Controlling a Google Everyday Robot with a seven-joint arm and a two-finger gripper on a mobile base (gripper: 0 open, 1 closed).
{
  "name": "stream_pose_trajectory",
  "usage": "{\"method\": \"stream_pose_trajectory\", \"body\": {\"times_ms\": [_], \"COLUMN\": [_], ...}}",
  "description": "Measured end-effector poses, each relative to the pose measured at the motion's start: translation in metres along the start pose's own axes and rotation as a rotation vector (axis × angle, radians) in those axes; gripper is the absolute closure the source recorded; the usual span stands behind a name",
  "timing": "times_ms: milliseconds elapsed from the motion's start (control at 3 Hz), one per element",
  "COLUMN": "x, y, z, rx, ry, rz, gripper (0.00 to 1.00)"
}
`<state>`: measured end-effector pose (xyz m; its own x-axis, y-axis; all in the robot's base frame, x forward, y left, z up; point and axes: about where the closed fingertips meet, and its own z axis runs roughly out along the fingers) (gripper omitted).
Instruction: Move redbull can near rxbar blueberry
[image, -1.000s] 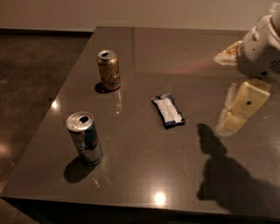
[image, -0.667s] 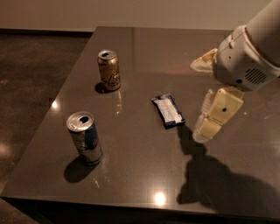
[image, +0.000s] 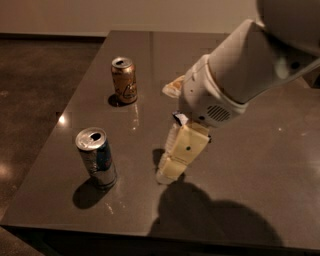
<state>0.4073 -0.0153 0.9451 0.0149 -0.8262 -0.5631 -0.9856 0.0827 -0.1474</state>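
The redbull can (image: 96, 158), silver with blue panels and an opened top, stands upright at the front left of the dark table (image: 60, 165). The rxbar blueberry (image: 179, 118) is almost wholly hidden behind my arm; only a small pale corner of it shows at the table's middle. My gripper (image: 166, 132) hangs over the table's middle, to the right of the redbull can and apart from it. Its two pale fingers are spread wide, both fingertips well above the table. It is open and holds nothing.
A gold-orange can (image: 124, 80) stands upright at the back left of the table. My white arm (image: 240, 70) comes in from the upper right and casts a large shadow on the front right. The table's front edge (image: 150, 235) runs close below.
My arm and gripper have swung left from the right side to the table's middle, now covering the rxbar blueberry. Both cans have stayed where they were.
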Motion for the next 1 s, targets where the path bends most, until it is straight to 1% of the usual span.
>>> {"method": "stream_pose_trajectory", "body": {"times_ms": [333,667,1000], "x": [-0.036,-0.054,-0.068], "y": [0.016,0.018,0.019], "z": [0.041,0.062,0.076], "rx": [-0.021,-0.041,-0.052], "ry": [-0.039,-0.074,-0.101], "rz": [-0.015,-0.010,-0.010], "gripper": [0.00,0.00,0.00]}}
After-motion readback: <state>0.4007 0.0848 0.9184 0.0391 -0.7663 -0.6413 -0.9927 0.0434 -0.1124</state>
